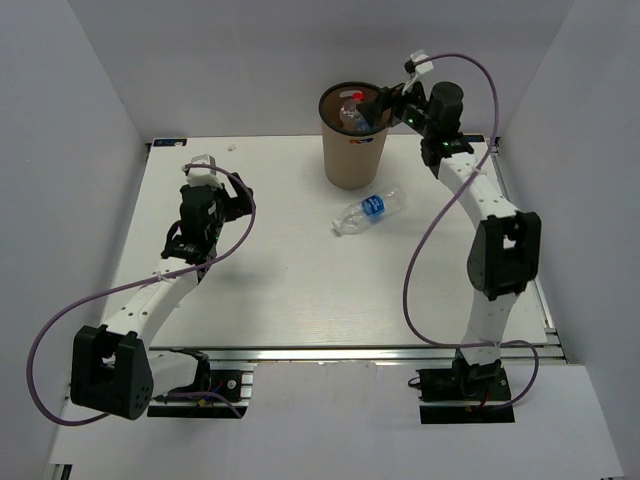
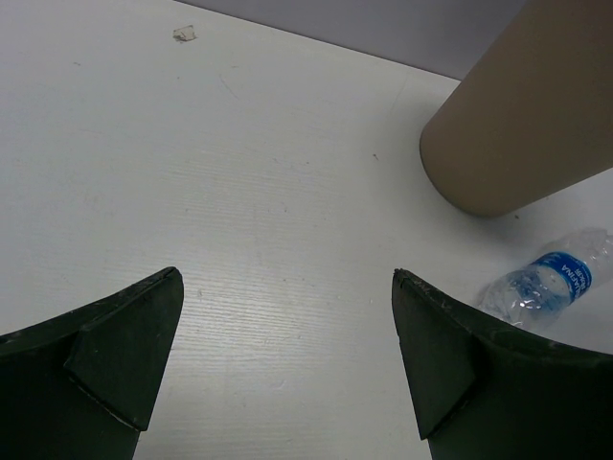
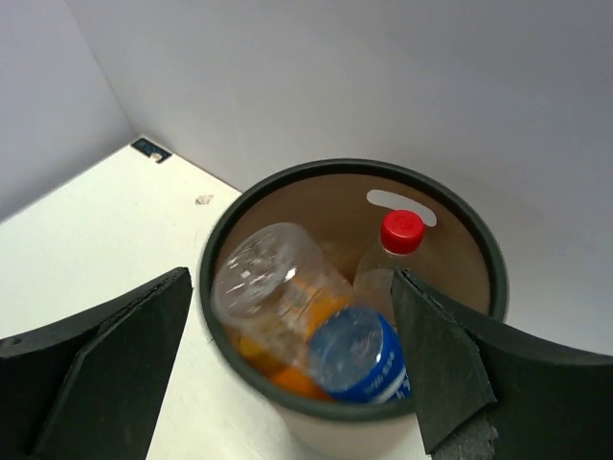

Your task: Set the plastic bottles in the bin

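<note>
The tan bin (image 1: 354, 150) stands at the back of the table. My right gripper (image 1: 388, 100) hovers open over its rim. In the right wrist view the gripper (image 3: 289, 276) looks down into the bin (image 3: 460, 216). The bin holds a clear bottle lying bottom-up (image 3: 273, 273), a blue-labelled bottle (image 3: 362, 356) that is blurred, a red-capped bottle (image 3: 401, 232) and orange ones (image 3: 297, 381). Another blue-labelled bottle (image 1: 368, 212) lies on the table in front of the bin; it also shows in the left wrist view (image 2: 551, 283). My left gripper (image 1: 215, 200) is open and empty, left of it.
White walls close in the table on the left, back and right. A small scrap (image 2: 184, 34) lies near the back edge. In the left wrist view the bin's side (image 2: 522, 115) stands at the upper right.
</note>
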